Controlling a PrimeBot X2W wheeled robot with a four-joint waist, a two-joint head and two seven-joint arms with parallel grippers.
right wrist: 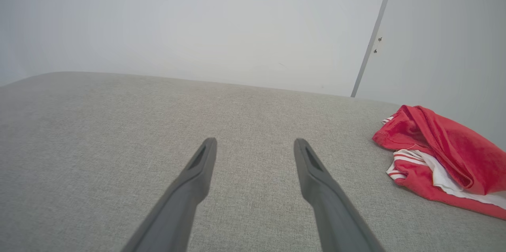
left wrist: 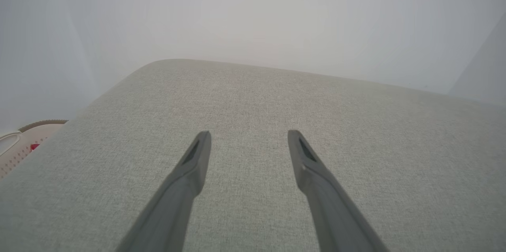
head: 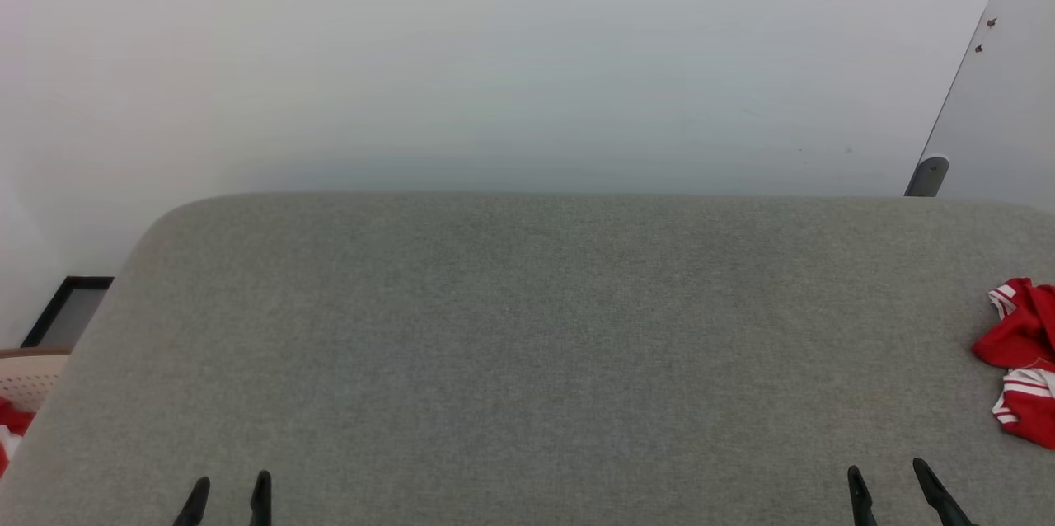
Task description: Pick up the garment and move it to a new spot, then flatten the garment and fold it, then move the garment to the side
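The garment is in view. My left gripper hovers open over the near left of the grey fabric-covered table, nothing between its fingers. My right gripper stands open over the near right, also empty. The crumpled red-and-white garment with striped trim and no lettering showing lies at the table's right edge, to the right of and beyond the right gripper, apart from it.
A pale perforated basket sits beside the table's left edge with a bit of red cloth in it. A black frame leans behind it. White wall behind; a grey panel stands at the far right.
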